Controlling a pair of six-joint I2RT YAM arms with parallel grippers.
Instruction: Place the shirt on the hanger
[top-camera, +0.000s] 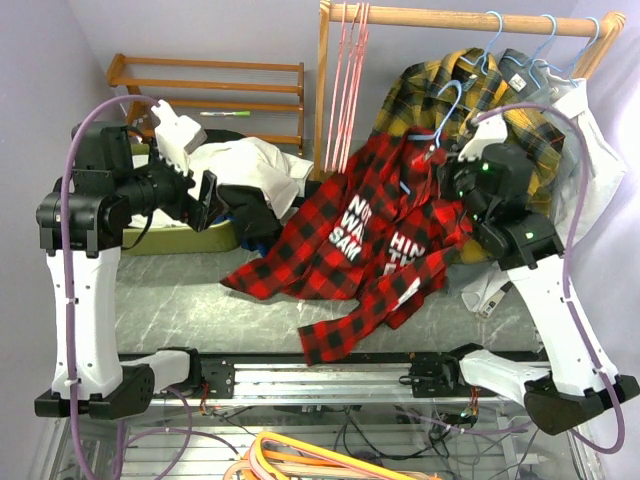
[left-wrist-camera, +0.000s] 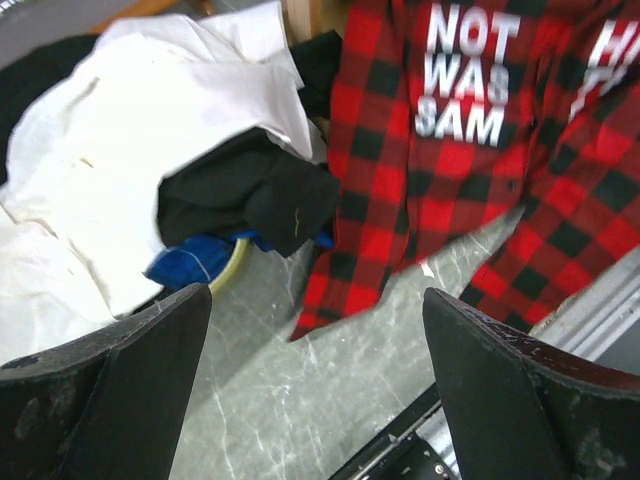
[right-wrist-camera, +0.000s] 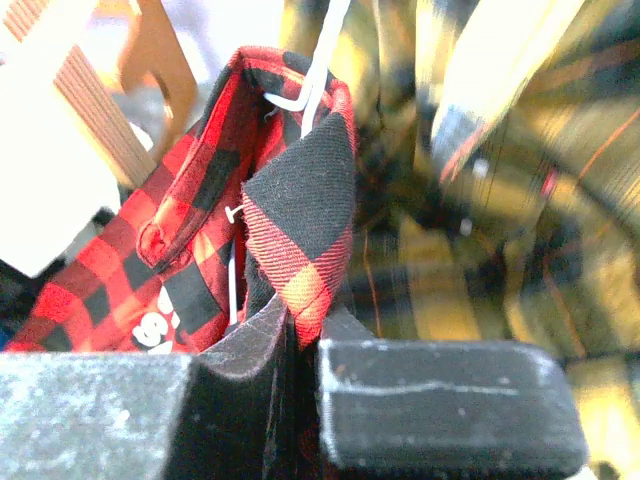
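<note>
The red-and-black plaid shirt (top-camera: 350, 240) with white block letters hangs by its collar at the upper right and drapes down onto the table. The light-blue hanger (top-camera: 446, 110) rises from the collar, and its thin wire (right-wrist-camera: 315, 70) runs into the collar in the right wrist view. My right gripper (top-camera: 447, 178) is shut on the collar fabric (right-wrist-camera: 300, 200), pinched between its jaws (right-wrist-camera: 305, 335). My left gripper (top-camera: 205, 200) is open and empty, held above the table left of the shirt (left-wrist-camera: 430, 170); its wide-apart fingers (left-wrist-camera: 120, 400) frame bare table.
A wooden rail (top-camera: 470, 15) at the back holds pink hangers (top-camera: 345, 90), a yellow-and-black plaid shirt (top-camera: 490, 90) and a white shirt (top-camera: 600, 150). A basket (top-camera: 180, 240) with white (left-wrist-camera: 150, 150) and black (left-wrist-camera: 250, 195) clothes sits left. A wooden rack (top-camera: 210, 80) stands behind it.
</note>
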